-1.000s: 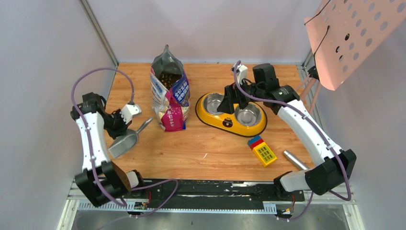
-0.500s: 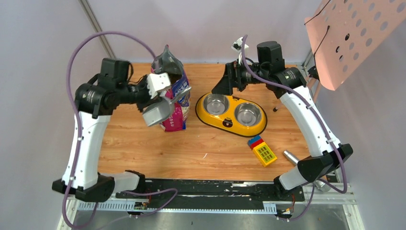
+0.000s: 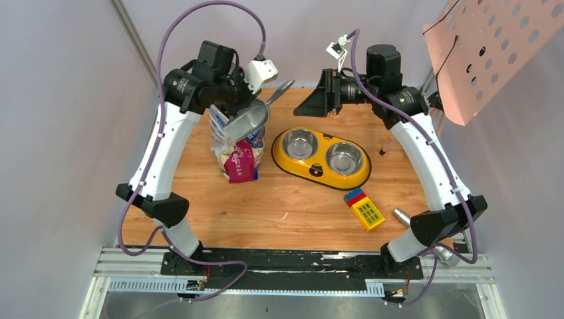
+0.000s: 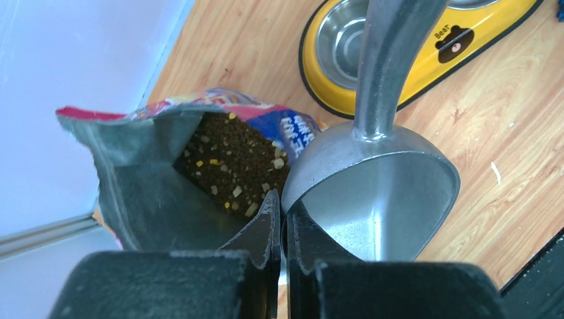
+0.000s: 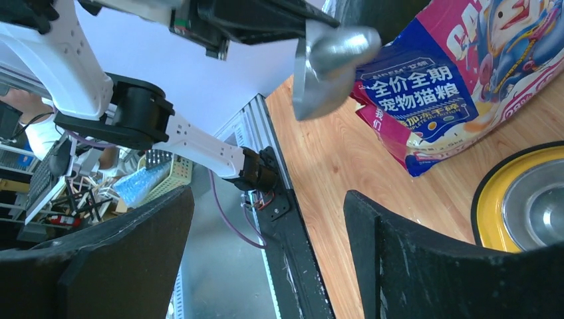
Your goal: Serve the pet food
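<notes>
The pet food (image 4: 229, 159) is dark brown kibble showing in the open mouth of the blue-and-magenta cat food bag (image 3: 236, 149), which stands upright left of the yellow double-bowl feeder (image 3: 302, 166). My left gripper (image 3: 234, 109) is shut on the rim of the grey metal scoop (image 3: 249, 119) and holds it in the air over the bag's mouth. In the left wrist view the left gripper (image 4: 282, 206) pinches the scoop (image 4: 379, 199), which is empty. My right gripper (image 3: 316, 100) is open and empty, raised behind the feeder. The right wrist view shows the bag (image 5: 459, 80) and scoop (image 5: 326, 60).
Both feeder bowls (image 3: 344, 158) are bare steel. A yellow, red and blue toy block (image 3: 364, 209) and a metal cylinder (image 3: 409, 221) lie at the front right. A pink perforated panel (image 3: 492, 46) hangs at the top right. Grey walls close both sides.
My left arm lifted the scoop from the table's left side up to above the bag's mouth. My right gripper rose from over the feeder and moved back.
</notes>
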